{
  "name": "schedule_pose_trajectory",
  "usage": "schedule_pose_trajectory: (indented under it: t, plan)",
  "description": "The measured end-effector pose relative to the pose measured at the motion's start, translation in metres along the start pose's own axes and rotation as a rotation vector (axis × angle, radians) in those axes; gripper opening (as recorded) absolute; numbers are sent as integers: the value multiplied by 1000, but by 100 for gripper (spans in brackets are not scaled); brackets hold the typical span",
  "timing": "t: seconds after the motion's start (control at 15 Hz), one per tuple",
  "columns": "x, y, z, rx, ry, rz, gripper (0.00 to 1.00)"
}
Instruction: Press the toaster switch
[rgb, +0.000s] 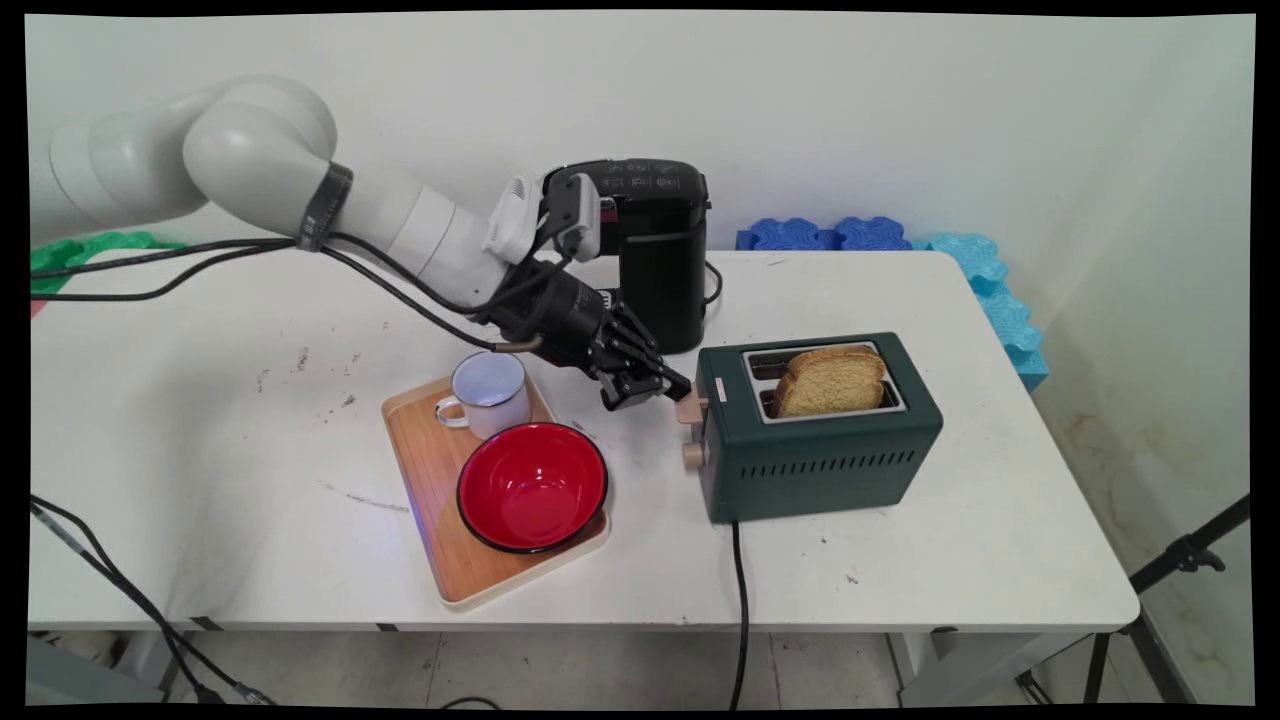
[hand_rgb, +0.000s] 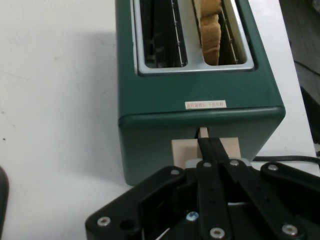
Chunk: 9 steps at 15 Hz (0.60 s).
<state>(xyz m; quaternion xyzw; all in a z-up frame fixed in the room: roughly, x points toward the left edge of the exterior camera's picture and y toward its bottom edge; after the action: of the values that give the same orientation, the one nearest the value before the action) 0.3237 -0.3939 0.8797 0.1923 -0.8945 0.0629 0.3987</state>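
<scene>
From above, the gripper (rgb: 668, 392) rests clenched on the toaster's (rgb: 820, 450) beige lever (rgb: 690, 408), bread (rgb: 830, 380) in the slot nearer the camera, a tray (rgb: 425, 470) with cup (rgb: 488, 392) and red bowl (rgb: 532, 486) beside it. From the hand, the fingers (hand_rgb: 212, 155) lie together over the lever (hand_rgb: 182, 150).

The table (rgb: 850, 560) is viewed from above its near side, facing the wall. The toaster (rgb: 820, 430) (hand_rgb: 200, 90) is seen close along the gripper (rgb: 665, 392) (hand_rgb: 207, 150), and is shared by both views.
</scene>
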Motion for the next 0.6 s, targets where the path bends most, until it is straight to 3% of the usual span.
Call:
schedule_pose_trajectory:
  t: [0.6]
  plan:
    - [-11, 0, 14, -7, -11, -10, 0]
